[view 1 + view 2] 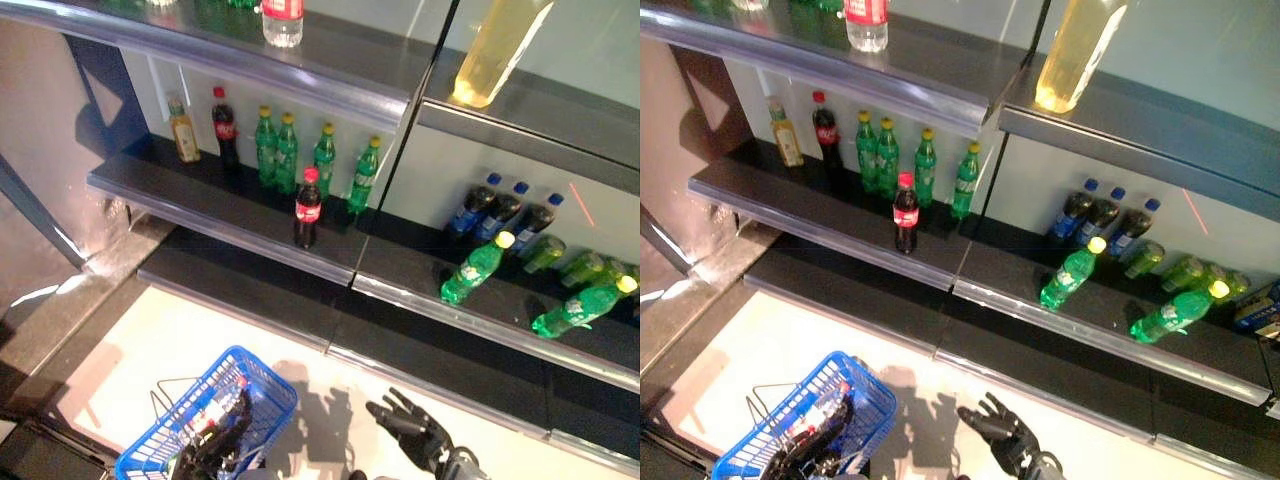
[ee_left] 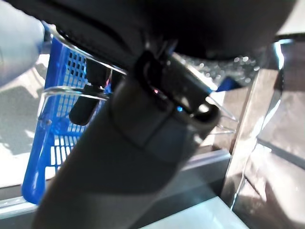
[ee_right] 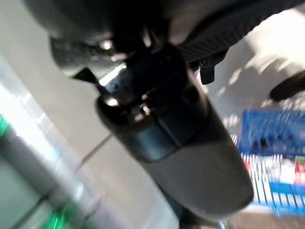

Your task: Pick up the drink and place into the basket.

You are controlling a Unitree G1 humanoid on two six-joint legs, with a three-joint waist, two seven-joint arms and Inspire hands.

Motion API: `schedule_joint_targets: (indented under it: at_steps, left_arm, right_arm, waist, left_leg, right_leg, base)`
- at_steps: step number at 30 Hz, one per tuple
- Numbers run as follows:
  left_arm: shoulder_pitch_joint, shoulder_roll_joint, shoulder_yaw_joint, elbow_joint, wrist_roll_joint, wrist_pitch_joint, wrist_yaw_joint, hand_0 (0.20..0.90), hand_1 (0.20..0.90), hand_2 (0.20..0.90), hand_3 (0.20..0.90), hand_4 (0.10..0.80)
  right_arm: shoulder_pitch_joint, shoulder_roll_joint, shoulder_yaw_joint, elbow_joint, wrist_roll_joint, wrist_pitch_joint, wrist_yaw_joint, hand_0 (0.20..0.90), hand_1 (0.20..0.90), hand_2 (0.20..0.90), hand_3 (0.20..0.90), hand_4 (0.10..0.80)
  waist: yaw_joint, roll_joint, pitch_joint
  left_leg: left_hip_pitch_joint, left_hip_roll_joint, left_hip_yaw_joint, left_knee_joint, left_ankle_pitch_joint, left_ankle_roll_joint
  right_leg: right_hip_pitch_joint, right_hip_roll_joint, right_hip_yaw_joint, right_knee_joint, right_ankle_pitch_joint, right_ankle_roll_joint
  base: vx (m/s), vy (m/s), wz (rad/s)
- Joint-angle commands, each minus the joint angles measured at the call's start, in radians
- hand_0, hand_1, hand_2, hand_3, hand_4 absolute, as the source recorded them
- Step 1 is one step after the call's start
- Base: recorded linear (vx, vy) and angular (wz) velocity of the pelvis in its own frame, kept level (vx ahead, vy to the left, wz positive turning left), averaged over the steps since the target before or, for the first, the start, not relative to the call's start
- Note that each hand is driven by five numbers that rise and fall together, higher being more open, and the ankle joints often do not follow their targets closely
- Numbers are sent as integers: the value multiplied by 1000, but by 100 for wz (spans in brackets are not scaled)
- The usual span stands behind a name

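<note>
- A cola bottle (image 1: 308, 207) with a red cap stands upright alone at the front edge of the middle shelf (image 1: 200, 205), touched by neither robot hand.
- Behind it, four green bottles (image 1: 286, 152) stand in a row by the back wall; another cola bottle (image 1: 224, 126) and an amber bottle (image 1: 183, 129) stand to their left.
- On the shelf section to the right, three dark bottles with blue caps (image 1: 500, 209) stand upright, with green bottles (image 1: 477, 267) standing in front.
- The blue basket (image 1: 250, 385) hangs low on the left over the pale floor, with items already inside.
- The left robot hand (image 1: 215, 445) is at the basket's wire handle; whether it grips I cannot tell.
- The right robot hand (image 1: 410, 428) hovers low beside the basket, fingers spread, holding nothing.
</note>
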Motion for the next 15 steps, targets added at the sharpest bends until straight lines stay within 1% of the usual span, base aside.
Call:
schedule_joint_targets:
  at_steps: [1, 4, 5, 6, 8, 12, 15]
  left_arm:
    - [-69, 13, 58, -12, -36, -143, -96, 300, 300, 300, 200, 100]
    - [-84, 8, 76, 51, -32, -150, -104, 300, 300, 300, 200, 100]
    - [-86, 7, 78, 57, -30, -150, -100, 300, 300, 300, 200, 100]
    - [-93, 7, 86, 94, -36, -160, -108, 300, 300, 300, 200, 100]
    - [-110, 6, 103, 152, -46, -163, -117, 300, 300, 300, 200, 100]
    - [-120, -2, 111, 188, -64, -170, -129, 300, 300, 300, 200, 100]
    - [-121, -10, 109, 189, -63, -174, -132, 300, 300, 300, 200, 100]
  right_arm:
    - [-57, 6, -59, 137, -119, -79, 0, 900, 900, 900, 900, 800]
    - [-85, 29, -84, 288, -169, -80, -11, 900, 900, 900, 900, 800]
    - [-88, 31, -87, 298, -169, -68, -17, 900, 900, 900, 900, 800]
    - [-100, 42, -109, 393, -188, -82, -3, 900, 900, 900, 900, 800]
    - [-111, 50, -145, 519, -243, -100, -8, 900, 900, 900, 900, 800]
    - [-108, 46, -168, 591, -302, -96, -21, 900, 900, 900, 900, 800]
    - [-104, 42, -172, 607, -318, -98, -27, 900, 900, 900, 900, 800]
  waist:
    - [15, 43, -46]
    - [24, 49, -50]
    - [25, 50, -51]
    - [29, 54, -54]
    - [29, 63, -61]
    - [24, 72, -66]
    - [25, 74, -68]
  left_leg:
    - [5, 4, 31, 2, -32, -5]
    - [11, 4, 42, 2, -37, -2]
    - [12, 4, 44, 2, -38, -2]
    - [15, 5, 51, 1, -40, -2]
    - [16, 8, 58, 0, -43, -2]
    - [11, 14, 57, -1, -44, -7]
    - [3, 16, 48, -1, -43, -13]
  right_leg:
    - [-9, -73, -52, 12, 75, 48]
    - [-7, -85, -69, 11, 81, 54]
    - [-7, -86, -71, 11, 81, 55]
    - [-7, -88, -78, 11, 80, 56]
    - [-8, -86, -76, 7, 79, 55]
    - [-7, -78, -68, -7, 76, 51]
    - [-5, -73, -68, -20, 77, 47]
  base:
    - [54, 27, -14]
    - [19, 18, -14]
    - [9, 17, -9]
    - [10, 13, -8]
    - [4, 12, -4]
    - [-25, 2, -4]
    - [-45, -3, -1]
